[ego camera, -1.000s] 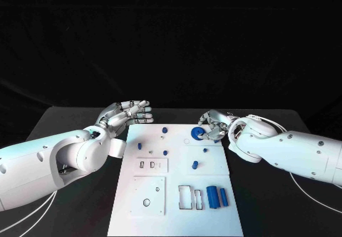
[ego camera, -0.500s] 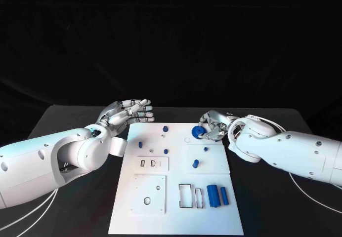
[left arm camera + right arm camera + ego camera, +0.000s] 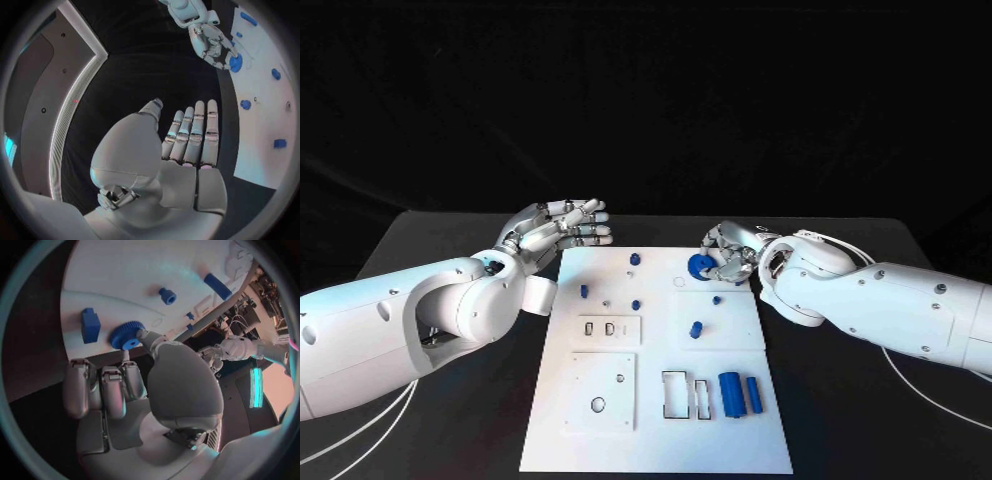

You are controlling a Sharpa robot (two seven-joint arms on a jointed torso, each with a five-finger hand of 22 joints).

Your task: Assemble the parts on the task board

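My right hand (image 3: 736, 256) is closing on a round blue gear (image 3: 701, 264) on the far right part of the white task board (image 3: 661, 430). In the right wrist view the gear (image 3: 127, 335) sits at my thumb tip on the board (image 3: 119, 270). My left hand (image 3: 567, 226) hovers open beside the board's far left corner, fingers straight and together (image 3: 190, 135), holding nothing. The left wrist view also catches my right hand (image 3: 209, 40) with the gear (image 3: 235, 62). Two long blue parts (image 3: 740, 394) lie at the board's near right.
Small blue parts stand on the board's far half: one near the far edge (image 3: 635, 261), one at the left (image 3: 584, 292), a block right of centre (image 3: 694, 330). White inset plates with slots (image 3: 607, 331) and holes (image 3: 600, 396) fill the board's left side. Black table (image 3: 459, 400) surrounds it.
My right hand has stayed at the blue gear, near the board's far edge. The left hand has stayed where it was.
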